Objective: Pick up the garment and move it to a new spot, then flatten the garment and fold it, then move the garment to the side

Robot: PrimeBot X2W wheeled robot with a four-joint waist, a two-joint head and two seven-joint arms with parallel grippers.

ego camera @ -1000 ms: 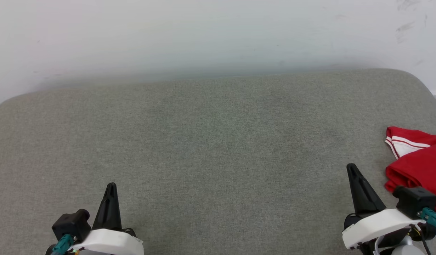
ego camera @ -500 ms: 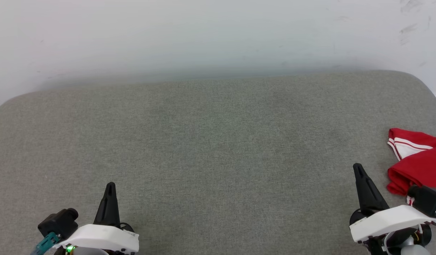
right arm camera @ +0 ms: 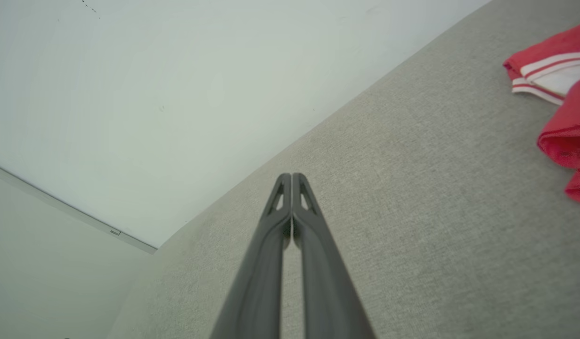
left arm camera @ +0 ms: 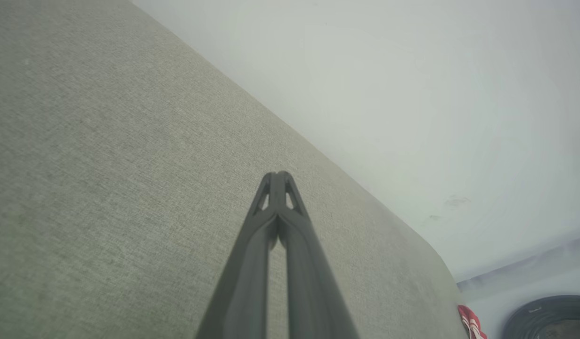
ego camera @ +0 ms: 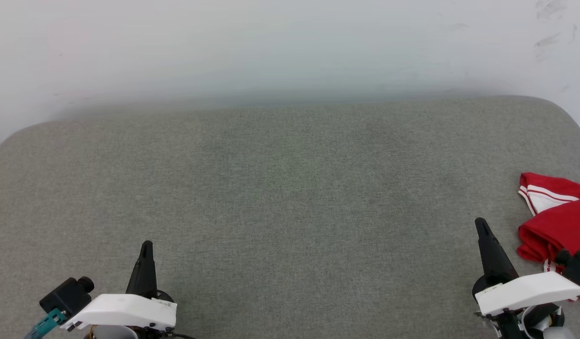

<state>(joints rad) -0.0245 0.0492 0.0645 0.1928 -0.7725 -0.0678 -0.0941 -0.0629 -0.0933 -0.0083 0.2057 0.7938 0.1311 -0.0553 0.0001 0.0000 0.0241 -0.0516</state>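
My left fingers (ego camera: 145,270) and right fingers (ego camera: 493,256) are hovering over the grey worktop (ego camera: 290,188), both pairs closed tip to tip, gripping nothing. The red shirt (ego camera: 556,228) is lying bunched at the worktop's right edge, near my right fingers, not touching them.

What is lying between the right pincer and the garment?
Just bare grey cushion lies between the right pincer and the garment, as the head view shows.

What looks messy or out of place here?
The red shirt lies bunched up at the right edge of the gray cushion, not laid flat. Nothing else looks odd; the right tool beside it is shut and empty.
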